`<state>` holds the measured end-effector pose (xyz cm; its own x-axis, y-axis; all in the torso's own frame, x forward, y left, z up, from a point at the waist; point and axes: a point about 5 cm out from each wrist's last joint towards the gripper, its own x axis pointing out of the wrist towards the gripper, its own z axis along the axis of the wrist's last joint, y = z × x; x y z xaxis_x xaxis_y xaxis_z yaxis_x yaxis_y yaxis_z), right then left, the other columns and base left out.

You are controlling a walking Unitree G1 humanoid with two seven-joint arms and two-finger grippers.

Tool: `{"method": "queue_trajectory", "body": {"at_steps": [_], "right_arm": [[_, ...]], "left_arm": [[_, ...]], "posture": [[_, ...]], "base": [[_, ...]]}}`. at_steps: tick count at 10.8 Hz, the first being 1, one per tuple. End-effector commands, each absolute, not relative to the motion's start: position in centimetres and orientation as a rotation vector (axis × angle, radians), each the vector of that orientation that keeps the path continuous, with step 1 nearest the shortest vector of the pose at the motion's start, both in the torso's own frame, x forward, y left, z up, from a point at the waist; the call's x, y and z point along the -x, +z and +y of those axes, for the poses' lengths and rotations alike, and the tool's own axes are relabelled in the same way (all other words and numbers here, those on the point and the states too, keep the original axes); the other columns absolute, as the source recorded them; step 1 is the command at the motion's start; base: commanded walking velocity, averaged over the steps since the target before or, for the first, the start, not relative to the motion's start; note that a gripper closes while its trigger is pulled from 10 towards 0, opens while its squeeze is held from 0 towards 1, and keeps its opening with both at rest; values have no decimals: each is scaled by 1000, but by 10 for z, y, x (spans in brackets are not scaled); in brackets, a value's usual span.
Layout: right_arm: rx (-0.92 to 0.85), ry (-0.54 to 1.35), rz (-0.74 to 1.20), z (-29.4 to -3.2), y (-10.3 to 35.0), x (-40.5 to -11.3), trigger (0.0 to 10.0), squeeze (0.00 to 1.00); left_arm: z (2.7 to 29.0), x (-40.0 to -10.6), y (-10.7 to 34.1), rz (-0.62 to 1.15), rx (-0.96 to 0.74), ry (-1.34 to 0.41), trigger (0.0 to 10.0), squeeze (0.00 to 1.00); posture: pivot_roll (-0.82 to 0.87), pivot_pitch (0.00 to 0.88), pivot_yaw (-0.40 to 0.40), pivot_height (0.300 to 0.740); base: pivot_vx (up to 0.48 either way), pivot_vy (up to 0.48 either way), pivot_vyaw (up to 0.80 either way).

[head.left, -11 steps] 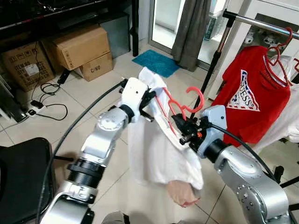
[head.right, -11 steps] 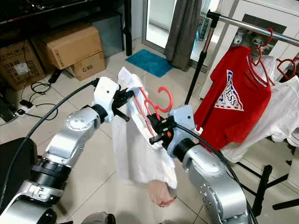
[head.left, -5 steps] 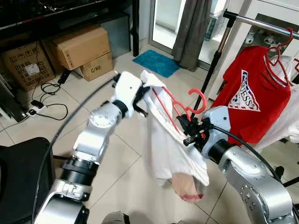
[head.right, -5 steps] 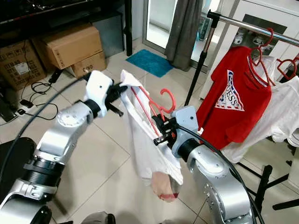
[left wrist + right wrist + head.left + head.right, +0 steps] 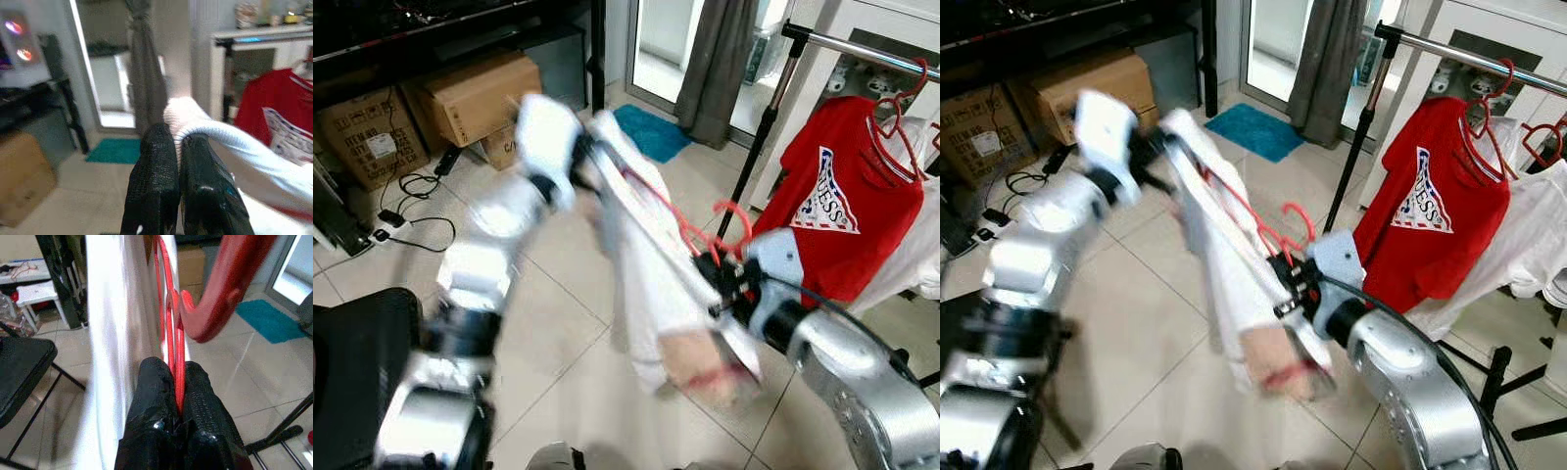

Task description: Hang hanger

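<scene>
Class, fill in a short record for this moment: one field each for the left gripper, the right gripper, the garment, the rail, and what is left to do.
Left gripper: left gripper, raised, fingers pinched on the white shirt's edge
Right gripper: right gripper, fingers closed on the red hanger inside the shirt
Garment: white shirt stretched between both grippers, blurred by motion
Rail: clothes rail at the right, carrying a red T-shirt
Left to do: the hanger's hook is not yet on the rail
</scene>
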<state>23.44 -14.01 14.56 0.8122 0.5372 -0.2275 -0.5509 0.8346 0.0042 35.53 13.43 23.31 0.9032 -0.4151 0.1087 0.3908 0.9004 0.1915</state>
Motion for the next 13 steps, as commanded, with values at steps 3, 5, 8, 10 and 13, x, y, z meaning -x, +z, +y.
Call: {"method": "queue_trajectory", "body": {"at_steps": [3, 5, 8, 10, 13], "right_arm": [[-7, 703, 196, -154, 154, -222, 0, 0], [-39, 711, 193, -155, 153, -219, 0, 0], [-104, 673, 166, -157, 155, -221, 0, 0], [-254, 517, 35, -154, 168, -237, 0, 0], [-442, 338, -39, -145, 170, -248, 0, 0]], "left_arm": [[204, -377, 248, -128, -214, -65, 0, 0], [218, -383, 239, -90, -173, 25, 0, 0], [209, -385, 221, -43, -136, 3, 0, 0], [170, -378, 202, 3, -131, -233, 0, 0], [106, -333, 177, 78, -75, -612, 0, 0]], "posture": [[-41, 26, -13, 740], [-43, 22, -11, 740], [-45, 25, -9, 740], [-43, 28, -10, 740], [-34, 35, -7, 740]], "base": [[0, 0, 0], [0, 0, 0], [0, 0, 0], [0, 0, 0], [0, 0, 0]]}}
